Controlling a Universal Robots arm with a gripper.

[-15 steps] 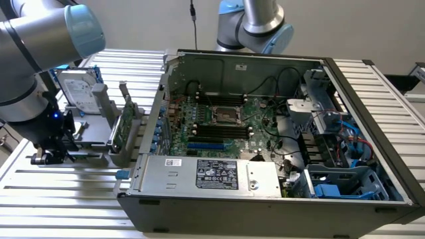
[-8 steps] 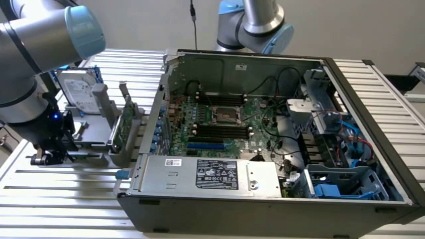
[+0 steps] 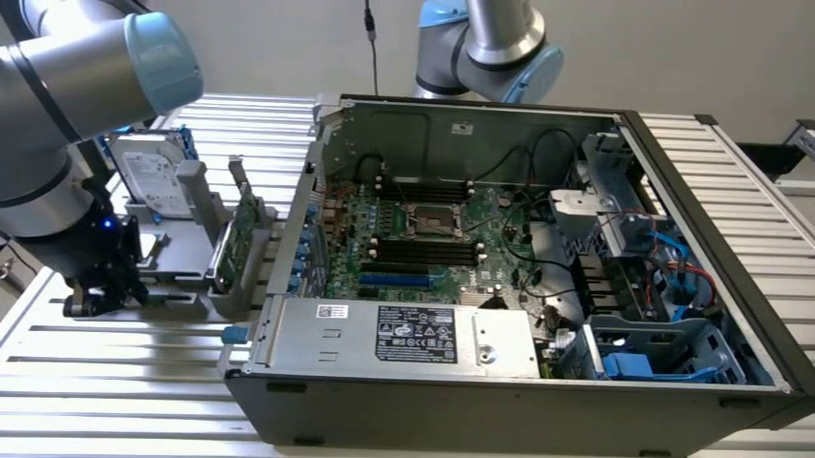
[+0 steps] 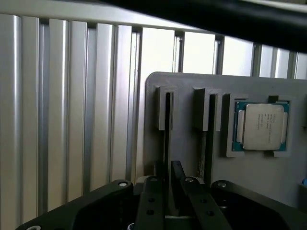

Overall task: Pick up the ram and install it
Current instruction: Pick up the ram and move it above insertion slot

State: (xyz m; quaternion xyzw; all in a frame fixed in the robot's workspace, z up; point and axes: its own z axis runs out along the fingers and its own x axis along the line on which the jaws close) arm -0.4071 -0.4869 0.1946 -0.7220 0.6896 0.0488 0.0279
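The ram (image 4: 167,129) stands on edge in a slot of the grey holder (image 4: 192,84); I see it as a thin dark strip running towards my gripper (image 4: 172,191), which sits low, right over that slot's near end. A second slot (image 4: 209,129) lies beside it. In the exterior view my gripper (image 3: 95,298) is down at the holder's (image 3: 178,281) edge on the exterior view's left, outside the open computer case (image 3: 510,382). The motherboard (image 3: 421,224) lies inside the case with its black slots (image 3: 427,253) bare.
A CPU chip (image 4: 261,125) rests in a recess of the holder beside the slots. A silver hard drive (image 3: 153,176) and a green card (image 3: 236,239) stand in the holder. The power supply (image 3: 407,334), cables and a second arm's base (image 3: 491,48) are near the case.
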